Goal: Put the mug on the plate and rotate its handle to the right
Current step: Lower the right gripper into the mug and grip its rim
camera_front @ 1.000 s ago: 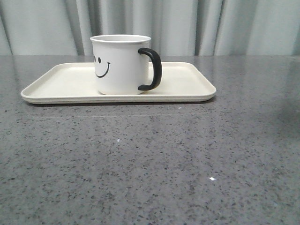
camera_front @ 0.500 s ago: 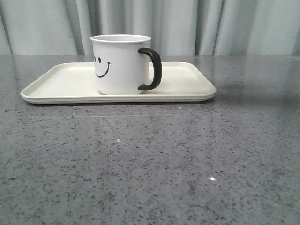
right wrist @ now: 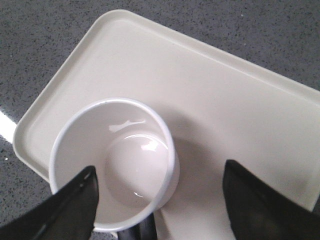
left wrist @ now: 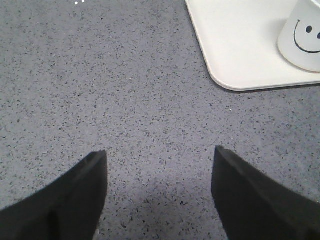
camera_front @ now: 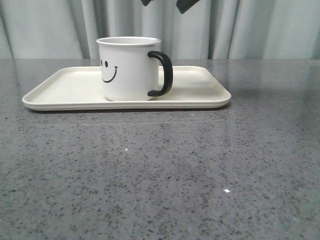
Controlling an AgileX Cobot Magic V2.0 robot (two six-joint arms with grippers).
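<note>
Right tool open above mug; left tool open over table; mug upright on plate.

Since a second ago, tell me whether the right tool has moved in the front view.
Yes. The right tool has come into the front view at the top edge, above the mug; against the curtain, that spot was bare earlier.

Both end effectors wide open: left low, right raised.
</note>
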